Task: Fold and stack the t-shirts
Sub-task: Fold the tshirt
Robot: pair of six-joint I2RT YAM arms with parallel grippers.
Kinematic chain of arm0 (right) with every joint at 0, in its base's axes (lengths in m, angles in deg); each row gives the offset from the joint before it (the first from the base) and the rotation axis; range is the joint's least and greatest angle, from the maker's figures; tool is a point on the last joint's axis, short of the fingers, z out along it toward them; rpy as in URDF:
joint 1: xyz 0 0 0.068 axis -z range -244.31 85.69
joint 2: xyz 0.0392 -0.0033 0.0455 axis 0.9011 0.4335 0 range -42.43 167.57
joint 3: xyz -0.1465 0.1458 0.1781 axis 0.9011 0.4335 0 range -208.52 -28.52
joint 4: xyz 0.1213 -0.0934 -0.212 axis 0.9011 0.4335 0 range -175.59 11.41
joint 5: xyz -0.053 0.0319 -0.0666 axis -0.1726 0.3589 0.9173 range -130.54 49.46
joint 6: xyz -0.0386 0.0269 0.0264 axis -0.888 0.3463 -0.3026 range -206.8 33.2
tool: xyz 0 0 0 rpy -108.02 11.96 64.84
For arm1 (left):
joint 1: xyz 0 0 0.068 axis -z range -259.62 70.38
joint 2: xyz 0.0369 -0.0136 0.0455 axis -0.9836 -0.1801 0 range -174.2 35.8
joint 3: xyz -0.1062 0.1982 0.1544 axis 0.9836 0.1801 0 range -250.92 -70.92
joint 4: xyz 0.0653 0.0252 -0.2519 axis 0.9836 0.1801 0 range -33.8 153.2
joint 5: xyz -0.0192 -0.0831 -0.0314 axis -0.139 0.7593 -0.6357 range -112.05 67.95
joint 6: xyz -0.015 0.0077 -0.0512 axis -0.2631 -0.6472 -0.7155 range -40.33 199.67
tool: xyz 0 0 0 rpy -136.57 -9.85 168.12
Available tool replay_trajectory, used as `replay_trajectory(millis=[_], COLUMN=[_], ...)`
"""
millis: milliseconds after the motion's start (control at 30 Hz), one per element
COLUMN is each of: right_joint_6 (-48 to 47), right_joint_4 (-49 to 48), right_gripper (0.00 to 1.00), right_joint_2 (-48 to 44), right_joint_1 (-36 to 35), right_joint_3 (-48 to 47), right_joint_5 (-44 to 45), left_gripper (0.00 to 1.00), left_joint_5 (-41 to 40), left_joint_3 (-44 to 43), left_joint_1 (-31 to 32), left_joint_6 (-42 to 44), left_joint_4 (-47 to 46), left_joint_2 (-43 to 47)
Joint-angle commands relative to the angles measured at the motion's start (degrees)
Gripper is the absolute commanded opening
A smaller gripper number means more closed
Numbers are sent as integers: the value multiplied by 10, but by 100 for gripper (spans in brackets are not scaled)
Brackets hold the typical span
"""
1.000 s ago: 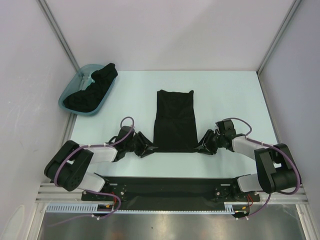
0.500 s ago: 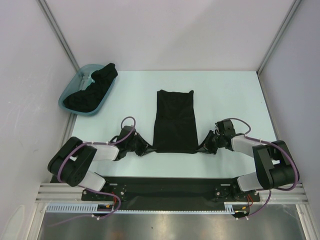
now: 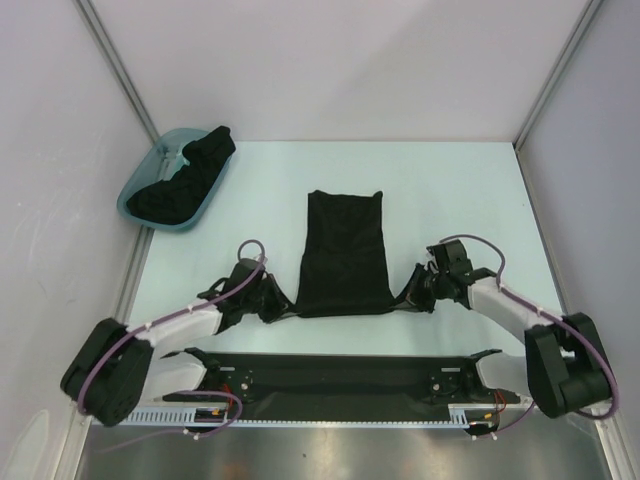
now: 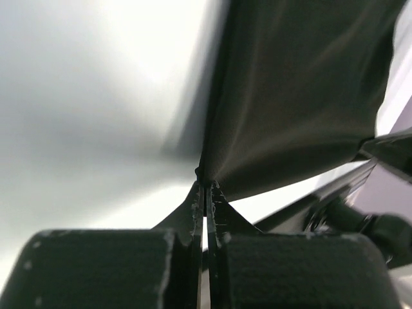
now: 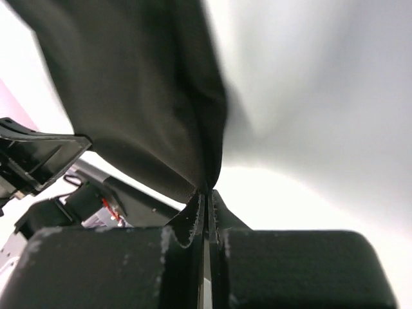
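A black t-shirt (image 3: pixel 345 255) lies folded into a long strip in the middle of the table. My left gripper (image 3: pixel 283 308) is shut on its near left corner. My right gripper (image 3: pixel 406 301) is shut on its near right corner. Both corners are lifted slightly off the table. In the left wrist view the jaws pinch the cloth (image 4: pixel 302 96) at their tips (image 4: pixel 206 183). In the right wrist view the jaws pinch the cloth (image 5: pixel 135 90) at their tips (image 5: pixel 207 191). More black shirts (image 3: pixel 185 180) lie heaped in the teal tub.
The teal tub (image 3: pixel 135 190) stands at the table's far left corner. White walls enclose the table on three sides. The black base rail (image 3: pixel 340 375) runs along the near edge.
Both grippers have closed in on the shirt's near corners and taken hold of them. The near edge has lifted and the shirt has shifted slightly towards the front.
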Motion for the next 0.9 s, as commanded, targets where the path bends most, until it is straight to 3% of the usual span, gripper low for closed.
replay_trajectory(millis=[0,167,333,567,767,867], right_joint_6=[11,41,10,-69,-123,-134], right_joint_4=[68,96,129,171,211,226], right_gripper=[0,0,0,0,0,0], right_joint_2=[-61,-110,-60,130,317,394], right_joint_1=[-15,-36,-21,40,76,87], right_joint_3=[4,-13,-123,-354,-579,-647], right_joint_5=[8,13,37,23,1,-14], left_gripper=[0,0,0,0,0,0], left_joint_5=[-20,-45,-92,-62,-19,-2], left_joint_3=[-8,-77,-214,-504,-687,-746], left_joint_1=[9,17,12,-50,-94,-108], left_joint_6=[68,115,187,312,347,354], left_joint_4=[127,188,224,299,324,336], left_joint_2=[59,80,13,-210,-372,-420])
